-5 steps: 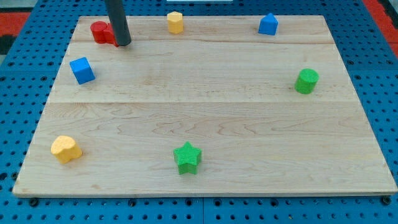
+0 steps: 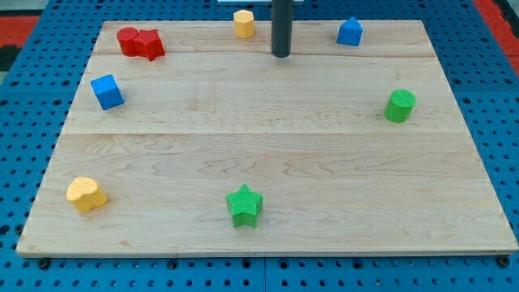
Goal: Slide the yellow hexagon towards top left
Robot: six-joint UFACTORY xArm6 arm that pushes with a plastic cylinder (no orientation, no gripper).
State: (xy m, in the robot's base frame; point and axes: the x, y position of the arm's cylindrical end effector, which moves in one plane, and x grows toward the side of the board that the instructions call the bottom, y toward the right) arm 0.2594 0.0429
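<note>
The yellow hexagon (image 2: 244, 23) stands at the top edge of the wooden board (image 2: 268, 154), a little left of centre. My tip (image 2: 280, 55) rests on the board just to the right of and slightly below the hexagon, apart from it. The dark rod rises out of the view's top.
Two red blocks (image 2: 139, 42) sit together at the top left. A blue cube (image 2: 107, 91) is at the left, a blue block (image 2: 349, 32) at the top right, a green cylinder (image 2: 400, 105) at the right, a green star (image 2: 244, 206) at the bottom centre, a yellow heart (image 2: 86, 194) at the bottom left.
My tip has moved from beside the red blocks rightwards to the right of the yellow hexagon. The hexagon sits a little further right and up than before.
</note>
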